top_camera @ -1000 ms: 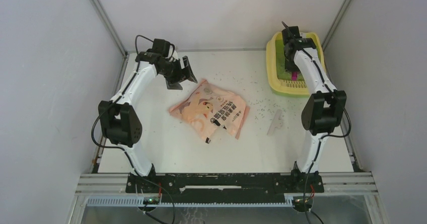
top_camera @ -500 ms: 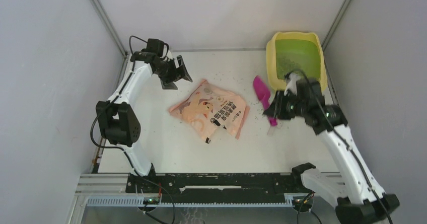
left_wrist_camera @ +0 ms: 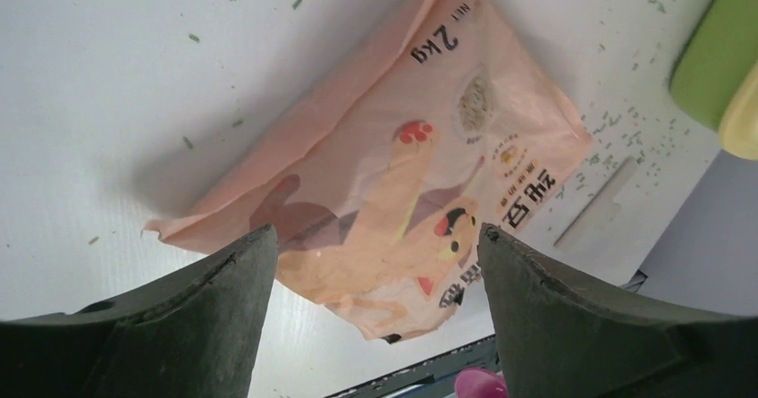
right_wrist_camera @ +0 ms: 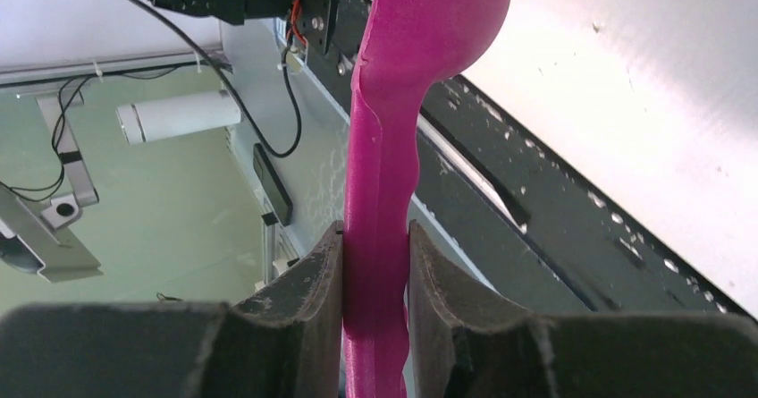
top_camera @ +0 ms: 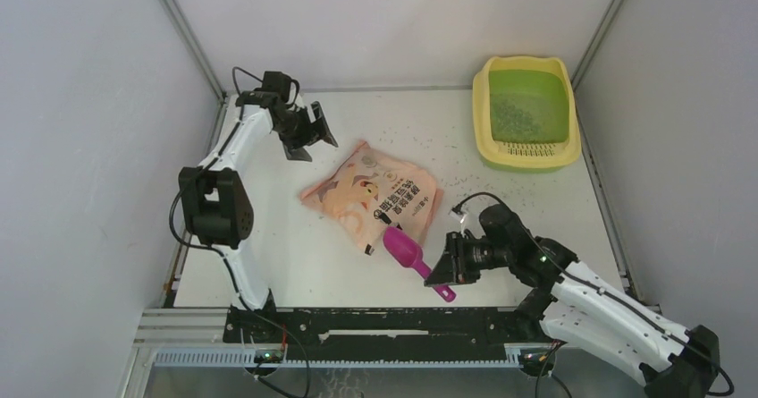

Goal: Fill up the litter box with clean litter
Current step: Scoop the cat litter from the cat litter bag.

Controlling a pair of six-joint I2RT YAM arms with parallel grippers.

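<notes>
Bag is lying between the left gripper, gaping far left, and the right gripper, clamping the scoop near.

Open table between bag and litter box, loose litter across it.

- My top external view sat above and behind the arm bases. It looked down and forward from far enough back to hold the whole tabletop.
- My left wrist view looked down through the left pincer, fairly near the tabletop. It shared the peach bag with the top view.
- My right wrist view sat very close behind the right pincer. It faced along the magenta scoop toward the black base rail, and both also showed from the top.
</notes>
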